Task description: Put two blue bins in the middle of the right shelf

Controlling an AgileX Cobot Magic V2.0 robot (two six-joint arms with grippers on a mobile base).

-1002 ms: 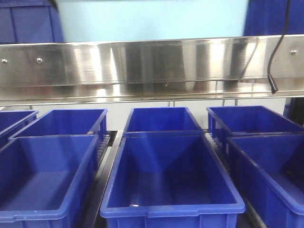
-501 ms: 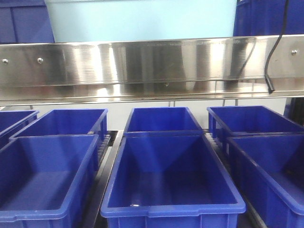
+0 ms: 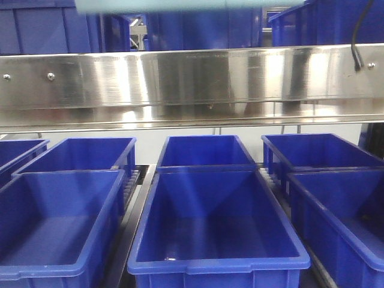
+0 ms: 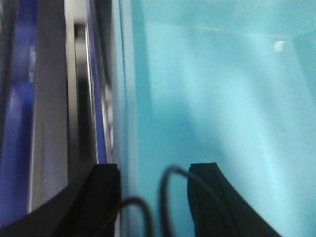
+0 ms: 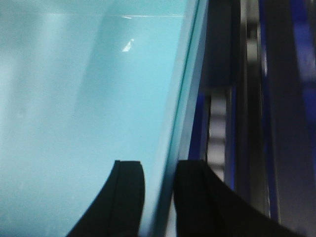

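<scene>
1. We see only a thin strip of the cyan bin in the front view. It sits at the very top edge, above the steel rail, and the rest is cut off.
2. In both wrist views the same bin fills most of the frame, blurred, and we can make out little beyond one wall and a smooth inside.
3. The left gripper straddles a wall of that bin. The outer finger lies against the wall, while the inner finger looks apart from the rim. We cannot tell whether it is pinching.
4. A dark cable loops between those fingers and hides part of the gap.
5. The right gripper has its fingers pressed close on the opposite wall, pinching it.
6. Neither arm shows in the front view.
7. Below the rail stand open blue bins in rows, with the outer ones cut off by the frame.
8. Behind the rail, further blue bins show only in part.
</scene>
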